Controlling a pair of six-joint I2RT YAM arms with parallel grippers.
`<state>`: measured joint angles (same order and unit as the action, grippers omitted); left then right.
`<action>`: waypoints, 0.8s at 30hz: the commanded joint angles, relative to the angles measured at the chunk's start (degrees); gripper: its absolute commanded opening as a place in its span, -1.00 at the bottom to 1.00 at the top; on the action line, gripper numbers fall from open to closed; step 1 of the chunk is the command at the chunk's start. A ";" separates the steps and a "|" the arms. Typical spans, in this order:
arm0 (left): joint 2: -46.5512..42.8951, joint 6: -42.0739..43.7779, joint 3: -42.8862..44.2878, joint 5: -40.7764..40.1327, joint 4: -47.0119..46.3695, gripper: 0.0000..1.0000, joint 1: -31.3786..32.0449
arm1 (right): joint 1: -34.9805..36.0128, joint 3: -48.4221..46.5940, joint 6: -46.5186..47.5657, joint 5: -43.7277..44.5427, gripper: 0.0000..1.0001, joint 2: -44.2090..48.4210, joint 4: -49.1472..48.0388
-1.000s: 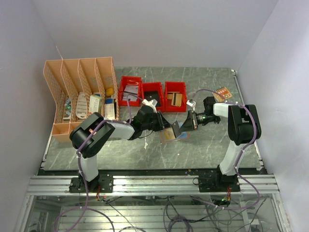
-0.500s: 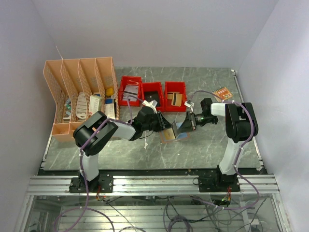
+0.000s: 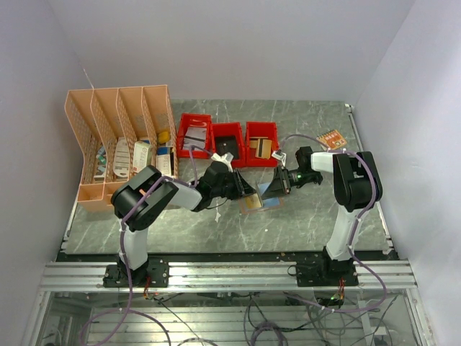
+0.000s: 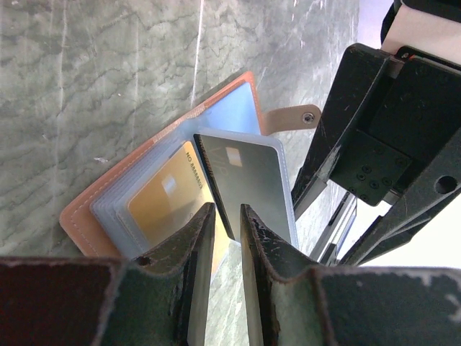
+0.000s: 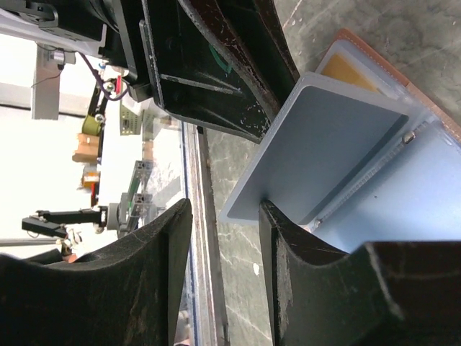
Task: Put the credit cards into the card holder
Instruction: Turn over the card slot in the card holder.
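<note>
Step in hand, as I read it: feeding a card into the card holder [image 4: 72,225], which lies open on the bench [image 4: 94,65] approx. midway between the two arms, snap tab [image 4: 292,117] sticking out toward the right arm; a gold card [image 4: 166,202] sits inside the clear sleeves [image 4: 108,209], so at least one looks done; the grey-blue card [image 4: 252,187] leans tilted over the sleeves, far edge down at the stack, near edge running into the narrow gap of the left end effector [image 4: 227,210], which is slightly open, not clamped on that card; the right end effector [image 5: 223,205] is on the opp. side, jaws apart w/ nothing pinched between them, one finger beside or touching the card's lower edge, can't tell which; whether the card's edge is inside a sleeve mouth or only resting on top isn't clear from either wrist view; next move, prob.: left arm slides the card along its own plane into the pocket at a shallow angle while the right steadies the holder or keeps a leaf open, since the sleeves look floppy and the holder light enough to skid on the bench; let go only once the card is seated; a small flat orange item [image 3: 332,138] near the far right corner may be another card, too small to tell.
</note>
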<state>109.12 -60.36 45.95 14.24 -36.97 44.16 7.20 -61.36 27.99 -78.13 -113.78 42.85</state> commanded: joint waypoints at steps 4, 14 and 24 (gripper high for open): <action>-0.60 0.33 -1.24 0.40 -1.91 -0.37 -0.72 | 1.20 -1.01 2.07 -1.42 -0.14 -0.92 1.51; -1.57 0.48 -2.26 0.11 -1.66 -0.37 -0.86 | 2.27 -1.16 2.11 -0.64 -0.15 -1.01 1.34; -2.65 1.12 -2.94 -0.27 -1.08 -0.37 -0.85 | 2.25 -1.81 4.02 2.30 -0.16 0.07 2.38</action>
<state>108.25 -60.42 43.90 14.22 -36.97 43.66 9.13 -62.33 30.68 -77.14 -114.08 44.95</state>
